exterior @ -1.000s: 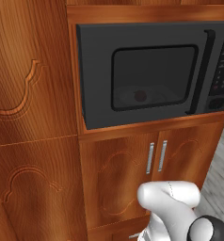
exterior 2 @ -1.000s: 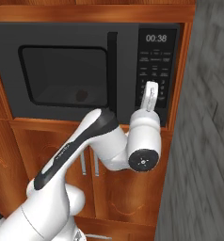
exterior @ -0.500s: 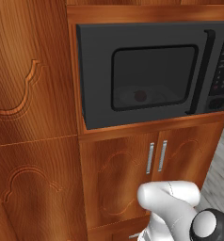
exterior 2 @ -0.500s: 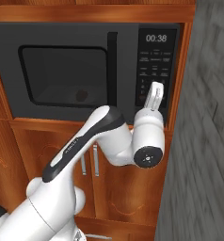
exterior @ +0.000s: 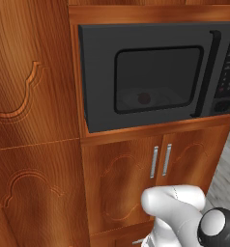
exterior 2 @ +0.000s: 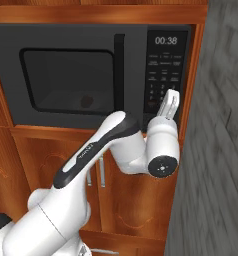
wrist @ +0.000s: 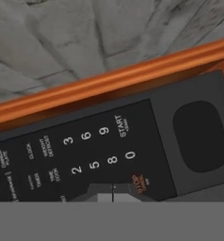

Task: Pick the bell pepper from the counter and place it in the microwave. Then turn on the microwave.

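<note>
The bell pepper [exterior: 144, 98] sits inside the closed microwave [exterior 2: 66, 75], behind its dark window, well to the left of the gripper [exterior 2: 171, 98]. The gripper, clenched on nothing, points at the keypad [exterior 2: 164, 75] near its lower buttons.

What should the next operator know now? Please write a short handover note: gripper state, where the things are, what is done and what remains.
Gripper: shut, holding nothing, tips at the keypad of the microwave.
Bell pepper: inside the microwave, seen through the window of the shut door.
Done: pepper placed, door shut. The display reads 00:38, so it may already be started; I cannot confirm.
Left: check that it runs; if not, press START.
</note>
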Tool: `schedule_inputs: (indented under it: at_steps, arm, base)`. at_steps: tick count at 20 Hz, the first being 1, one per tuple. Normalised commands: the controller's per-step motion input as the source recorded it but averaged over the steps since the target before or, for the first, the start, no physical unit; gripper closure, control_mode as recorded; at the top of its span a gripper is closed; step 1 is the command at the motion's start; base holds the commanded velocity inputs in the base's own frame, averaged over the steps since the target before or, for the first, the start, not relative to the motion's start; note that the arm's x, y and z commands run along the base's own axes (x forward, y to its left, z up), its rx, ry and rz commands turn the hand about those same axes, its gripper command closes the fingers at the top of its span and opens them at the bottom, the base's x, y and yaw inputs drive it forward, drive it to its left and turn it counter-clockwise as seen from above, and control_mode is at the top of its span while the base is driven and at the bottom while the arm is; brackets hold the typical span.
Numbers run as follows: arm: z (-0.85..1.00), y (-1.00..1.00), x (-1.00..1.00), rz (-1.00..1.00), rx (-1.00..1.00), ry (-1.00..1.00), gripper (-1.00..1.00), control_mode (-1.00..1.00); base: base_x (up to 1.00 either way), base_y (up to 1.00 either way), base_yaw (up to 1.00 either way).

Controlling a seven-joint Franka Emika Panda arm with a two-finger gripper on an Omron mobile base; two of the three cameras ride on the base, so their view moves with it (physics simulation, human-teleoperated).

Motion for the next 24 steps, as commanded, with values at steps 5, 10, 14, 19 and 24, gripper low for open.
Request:
schedule_inputs:
  at_steps: [5, 10, 14, 19, 24]
  arm:
    - [-0.07, -0.06, 0.12, 0.0, 0.05, 0.0, 1.0, -1.0]
    - [-0.02, -0.07, 0.14, 0.0, 0.05, 0.0, 1.0, -1.0]
    - [-0.03, -0.12, 0.12, 0.0, 0.06, 0.0, 1.0, -1.0]
    - [-0.04, -0.08, 0.14, 0.0, 0.05, 0.0, 1.0, -1.0]
    - [-0.02, -0.04, 0.15, 0.0, 0.04, 0.0, 1.0, -1.0]
  base:
    - [0.0, 0.0, 0.0]
    - [0.0, 0.0, 0.0]
    - [0.0, 0.0, 0.0]
    - [0.0, 0.0, 0.0]
    - [0.0, 0.0, 0.0]
